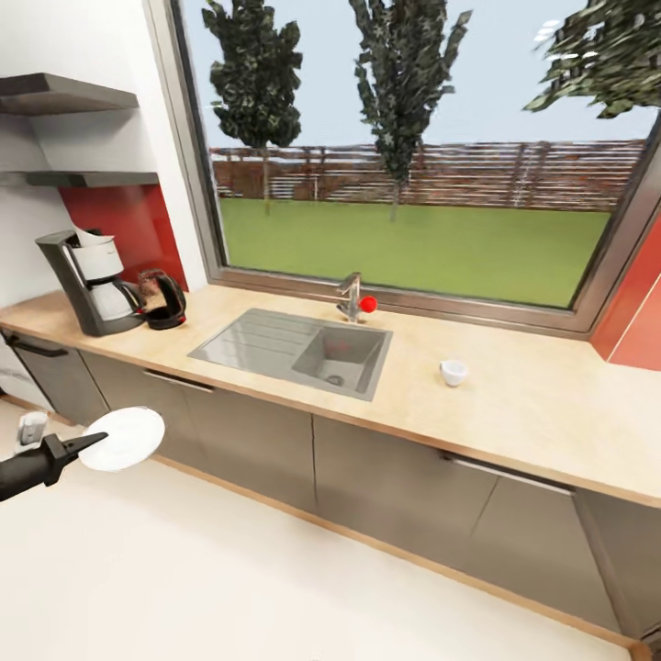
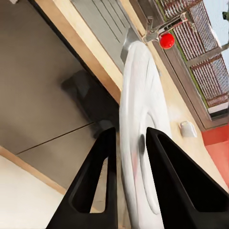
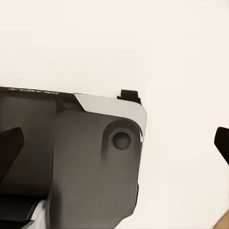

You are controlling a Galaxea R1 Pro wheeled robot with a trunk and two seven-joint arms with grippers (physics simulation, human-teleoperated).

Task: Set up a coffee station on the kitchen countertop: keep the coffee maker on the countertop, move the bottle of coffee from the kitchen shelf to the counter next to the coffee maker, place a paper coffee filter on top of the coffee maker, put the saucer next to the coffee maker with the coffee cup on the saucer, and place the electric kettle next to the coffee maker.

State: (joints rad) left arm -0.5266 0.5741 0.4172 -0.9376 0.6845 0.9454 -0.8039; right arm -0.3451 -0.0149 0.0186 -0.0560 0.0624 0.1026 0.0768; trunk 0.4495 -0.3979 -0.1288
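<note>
My left gripper (image 1: 95, 444) is shut on the rim of the white saucer (image 1: 127, 438), held low in front of the grey cabinet fronts, below the kitchen countertop (image 1: 514, 404). In the left wrist view the saucer (image 2: 139, 109) stands edge-on between the black fingers (image 2: 102, 164). The coffee maker (image 1: 92, 280) stands at the counter's left end with a white paper coffee filter (image 1: 90, 238) poking from its top, and the black electric kettle (image 1: 163, 298) touches its right side. The coffee cup (image 1: 453, 372) sits right of the sink. Two kitchen shelf boards (image 1: 92, 178) hang above. The bottle of coffee is out of view. My right gripper (image 3: 117, 143) is open over pale floor.
A steel sink (image 1: 294, 349) with a faucet and red knob (image 1: 367, 304) is set mid-counter under a large window (image 1: 413, 156). The red backsplash (image 1: 128, 220) rises behind the coffee maker. Bare counter lies between the kettle and the sink. Part of my own grey body (image 3: 90, 162) shows in the right wrist view.
</note>
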